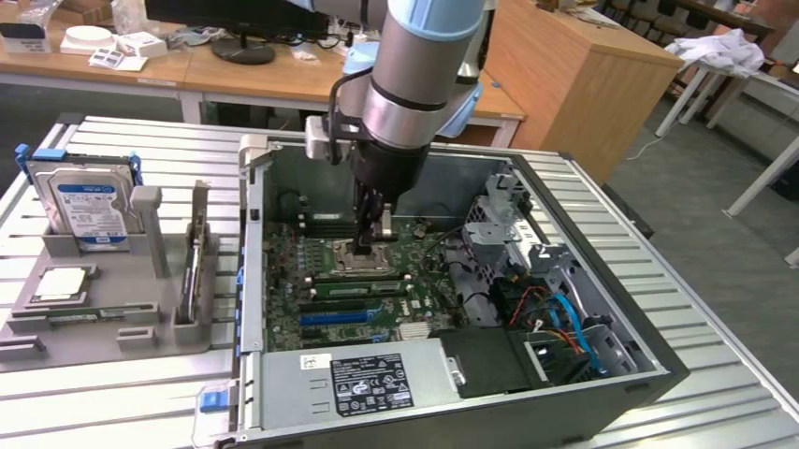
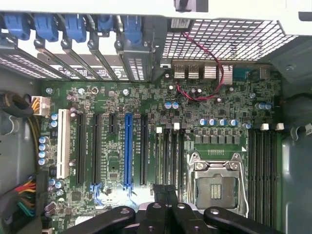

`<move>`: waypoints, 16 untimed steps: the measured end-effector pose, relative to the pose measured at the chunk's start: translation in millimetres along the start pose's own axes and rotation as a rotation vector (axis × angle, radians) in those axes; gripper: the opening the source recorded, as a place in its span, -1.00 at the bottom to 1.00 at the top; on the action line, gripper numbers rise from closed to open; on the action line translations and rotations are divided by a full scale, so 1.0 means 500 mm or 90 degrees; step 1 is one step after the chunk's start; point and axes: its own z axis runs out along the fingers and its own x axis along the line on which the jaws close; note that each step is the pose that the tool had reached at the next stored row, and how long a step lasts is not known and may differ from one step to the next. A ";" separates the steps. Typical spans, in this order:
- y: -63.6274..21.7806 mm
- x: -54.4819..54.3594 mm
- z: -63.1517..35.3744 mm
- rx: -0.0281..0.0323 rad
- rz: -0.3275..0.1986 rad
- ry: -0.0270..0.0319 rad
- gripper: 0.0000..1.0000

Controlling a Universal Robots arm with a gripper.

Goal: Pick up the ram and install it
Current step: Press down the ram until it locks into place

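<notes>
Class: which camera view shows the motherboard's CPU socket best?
The wrist view: the CPU socket lies face-on, frame and contacts plain. The exterior view shows the CPU socket slanted, the gripper partly covering it.

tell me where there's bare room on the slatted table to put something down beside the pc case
Bare slatted metal table lies in front of the grey parts holder, beside the open black computer case, and along the far edge behind the blue-labelled silver hard drive. Inside the case it is crowded: green motherboard, cables, and the shut gripper.

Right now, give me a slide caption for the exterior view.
Robot arm's shut tool lowered inside the open computer case, just above the motherboard.
</notes>
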 end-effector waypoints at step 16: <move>-0.003 0.000 -0.018 -0.0001 0.000 0.0002 -0.79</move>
